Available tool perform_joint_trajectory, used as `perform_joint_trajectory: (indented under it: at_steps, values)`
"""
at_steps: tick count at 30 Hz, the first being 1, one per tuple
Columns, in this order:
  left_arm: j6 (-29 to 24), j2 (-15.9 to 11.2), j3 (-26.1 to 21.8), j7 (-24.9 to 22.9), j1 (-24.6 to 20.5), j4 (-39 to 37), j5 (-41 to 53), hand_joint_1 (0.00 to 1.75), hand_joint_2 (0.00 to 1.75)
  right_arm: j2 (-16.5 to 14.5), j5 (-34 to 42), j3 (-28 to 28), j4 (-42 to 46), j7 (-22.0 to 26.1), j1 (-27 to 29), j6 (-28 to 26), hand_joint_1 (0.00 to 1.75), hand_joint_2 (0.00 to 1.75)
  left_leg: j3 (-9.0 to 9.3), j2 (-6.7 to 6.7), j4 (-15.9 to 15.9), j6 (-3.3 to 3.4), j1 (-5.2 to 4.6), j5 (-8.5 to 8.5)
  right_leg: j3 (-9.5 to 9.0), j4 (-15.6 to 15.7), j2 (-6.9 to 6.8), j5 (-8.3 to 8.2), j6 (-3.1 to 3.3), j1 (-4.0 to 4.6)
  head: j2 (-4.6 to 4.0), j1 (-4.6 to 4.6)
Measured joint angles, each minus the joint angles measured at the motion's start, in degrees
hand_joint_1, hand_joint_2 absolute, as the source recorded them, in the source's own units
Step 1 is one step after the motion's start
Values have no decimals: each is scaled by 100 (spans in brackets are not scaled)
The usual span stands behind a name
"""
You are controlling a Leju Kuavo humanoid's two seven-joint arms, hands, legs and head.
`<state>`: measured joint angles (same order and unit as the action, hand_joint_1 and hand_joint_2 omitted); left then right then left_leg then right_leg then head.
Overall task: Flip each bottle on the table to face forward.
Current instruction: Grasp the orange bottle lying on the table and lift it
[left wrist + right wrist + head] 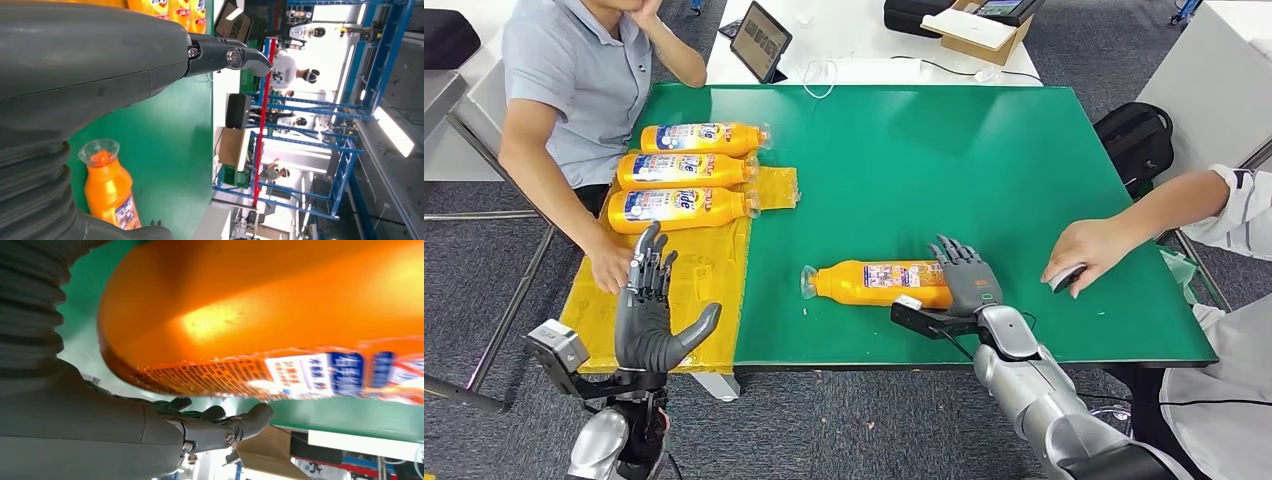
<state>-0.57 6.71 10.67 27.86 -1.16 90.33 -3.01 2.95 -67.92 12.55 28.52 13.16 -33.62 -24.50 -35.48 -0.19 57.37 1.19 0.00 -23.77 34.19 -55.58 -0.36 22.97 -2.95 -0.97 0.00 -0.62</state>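
Note:
An orange bottle [879,283] [107,187] [260,305] lies on its side near the front of the green table [944,150], cap to the left, part of its label showing. My right hand [969,280] [150,435] lies against the bottle's base end with its fingers [250,420] stretched out flat, not wrapped round it. Three more orange bottles [689,172] [170,7] lie side by side on a yellow mat [714,280] at the left, blue-and-white labels up. My left hand [652,310] is raised over the mat's front part, fingers spread, holding nothing.
A seated person at the left rests a hand [609,268] on the mat close to my left hand. Another person's hand [1079,258] holds a small dark object at the table's right edge. A tablet [759,40] and a cardboard box [979,30] stand behind; a black bag [1136,140] lies on the floor.

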Motion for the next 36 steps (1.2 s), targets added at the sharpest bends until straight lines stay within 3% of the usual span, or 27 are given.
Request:
perform_joint_trajectory:
  at_steps: [27,28,31,32,36]
  values:
    - [-38,-1,72,-17,-194,-341,-103,0,175,-265,167,186,-456,406,-278,-154,4,175,4,2,0,0,-1,0,-3,0,2,0,0,0,0,0]
    - [-37,-1,74,-19,-202,-344,-117,0,175,-288,194,188,-466,409,-287,-87,38,175,4,2,0,0,-1,0,-3,0,2,0,0,0,0,-1]
    - [-37,-3,74,-25,-210,-347,-156,0,175,-337,269,196,-508,377,-339,281,160,175,6,3,0,0,0,0,-4,0,2,0,0,1,0,-1]
    - [-35,-5,74,-29,-208,-347,-169,0,175,-344,292,206,-523,360,-356,421,168,175,6,3,0,0,1,0,-4,0,2,0,0,1,0,0]
    - [-5,-15,72,-64,-202,-347,-208,0,175,-348,394,226,-569,329,-426,766,173,175,10,2,-1,0,1,0,-8,1,2,0,0,0,0,-1]
